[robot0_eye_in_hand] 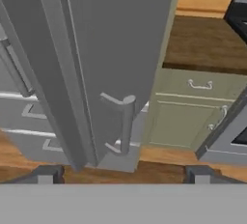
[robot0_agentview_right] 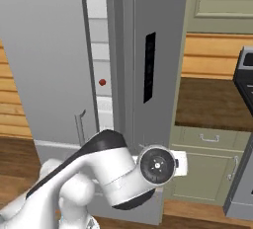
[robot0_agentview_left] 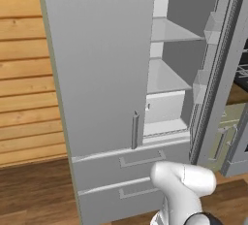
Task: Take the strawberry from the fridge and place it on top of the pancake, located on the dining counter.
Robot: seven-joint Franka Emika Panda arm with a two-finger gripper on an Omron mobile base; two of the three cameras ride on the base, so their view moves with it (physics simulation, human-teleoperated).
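The light grey fridge (robot0_agentview_left: 101, 73) has its left door shut and its right door (robot0_agentview_right: 158, 35) swung partly open, black dispenser panel (robot0_agentview_right: 149, 67) facing out. White shelves (robot0_agentview_left: 167, 76) show inside. Through the gap I see the strawberry (robot0_agentview_right: 102, 82), a tiny dark red dot on a shelf at mid height. My gripper (robot0_eye_in_hand: 123, 175) is open, fingertips (robot0_eye_in_hand: 46, 174) wide apart, low in front of the open door's handle (robot0_eye_in_hand: 126, 121) and holding nothing. The arm's wrist (robot0_agentview_right: 157, 165) hangs below the dispenser panel. The pancake and the dining counter are out of view.
Two fridge drawers (robot0_agentview_left: 140, 163) sit below the doors. Right of the fridge stands a green cabinet (robot0_agentview_right: 207, 156) with a brown countertop (robot0_eye_in_hand: 207, 44), and a dark oven (robot0_eye_in_hand: 226, 138) beyond it. A wooden plank wall (robot0_agentview_left: 24, 73) is on the left, with wood floor (robot0_agentview_left: 34, 195) below.
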